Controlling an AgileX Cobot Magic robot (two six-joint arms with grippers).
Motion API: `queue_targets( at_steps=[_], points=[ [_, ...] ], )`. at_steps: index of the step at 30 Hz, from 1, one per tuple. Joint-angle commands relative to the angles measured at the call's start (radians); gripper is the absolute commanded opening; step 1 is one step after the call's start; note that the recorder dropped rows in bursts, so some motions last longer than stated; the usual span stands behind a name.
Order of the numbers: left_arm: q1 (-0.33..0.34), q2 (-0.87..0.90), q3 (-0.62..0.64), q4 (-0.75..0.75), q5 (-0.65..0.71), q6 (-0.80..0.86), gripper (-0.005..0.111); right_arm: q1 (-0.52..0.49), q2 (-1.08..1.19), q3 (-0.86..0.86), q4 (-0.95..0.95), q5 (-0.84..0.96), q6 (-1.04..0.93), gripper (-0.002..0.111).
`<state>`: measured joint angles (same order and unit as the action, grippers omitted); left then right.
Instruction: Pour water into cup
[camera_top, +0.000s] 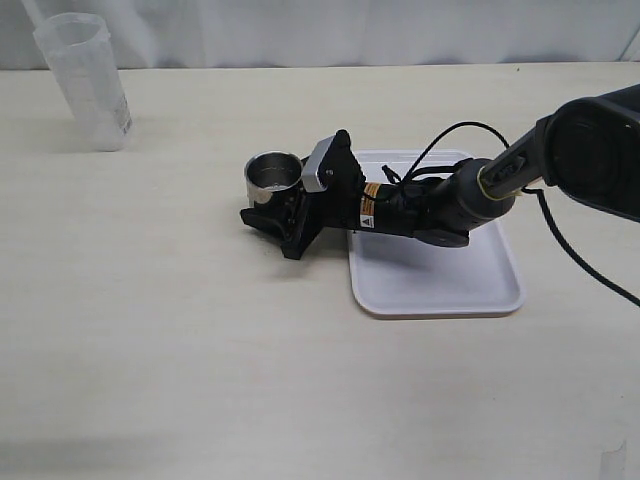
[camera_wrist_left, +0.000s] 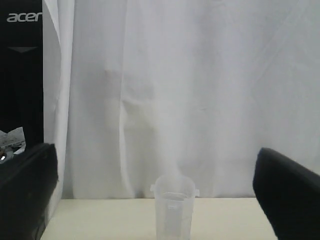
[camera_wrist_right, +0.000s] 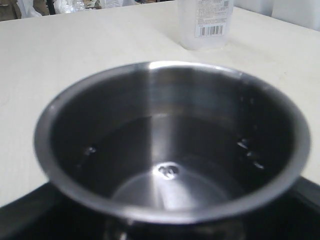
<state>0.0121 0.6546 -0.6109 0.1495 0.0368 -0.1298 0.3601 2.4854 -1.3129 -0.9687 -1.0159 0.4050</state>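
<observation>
Plastic tray (camera_top: 440, 285) sits near right. Just left of it, the right gripper (camera_top: 270, 215) flanks the cup (camera_top: 272, 172) low down, can't tell if it's clamped. Left gripper (camera_wrist_left: 157, 195), spread wide, should centre on the far-left container (camera_top: 88, 85) and grab mid-body before tilting.

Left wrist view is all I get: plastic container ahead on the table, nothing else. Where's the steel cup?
Observer: In the exterior view the cup stands on the table just off the white tray, right of the container.
Operator: Held?
Observer: The right gripper lies low at it. In its wrist view dark fingers flank the cup's base, apparently gripping.
Operator: Anything in it?
Observer: Droplets on the inside wall. I can't confirm a standing water level.
</observation>
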Motion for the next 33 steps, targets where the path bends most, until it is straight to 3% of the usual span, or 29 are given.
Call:
queue_targets(
  at_steps=[1,15,20,25,33],
  points=[
    [0.002,-0.006,0.004,-0.011,0.003,-0.007,0.105,-0.002,-0.002,-0.001,-0.018,0.034,0.002,0.014],
    [0.002,-0.006,0.008,-0.011,0.009,0.003,0.105,-0.002,-0.002,-0.001,-0.016,0.034,0.002,0.014],
    [0.002,-0.120,0.036,-0.013,0.032,0.073,0.105,-0.002,-0.002,-0.001,-0.012,0.034,0.002,0.014],
    [0.002,-0.285,0.159,-0.013,0.032,0.183,0.105,-0.002,-0.002,-0.001,-0.012,0.034,0.002,0.014],
    [0.002,-0.445,0.248,-0.013,0.038,0.185,0.105,-0.002,-0.002,-0.001,-0.012,0.034,0.002,0.014]
  ],
)
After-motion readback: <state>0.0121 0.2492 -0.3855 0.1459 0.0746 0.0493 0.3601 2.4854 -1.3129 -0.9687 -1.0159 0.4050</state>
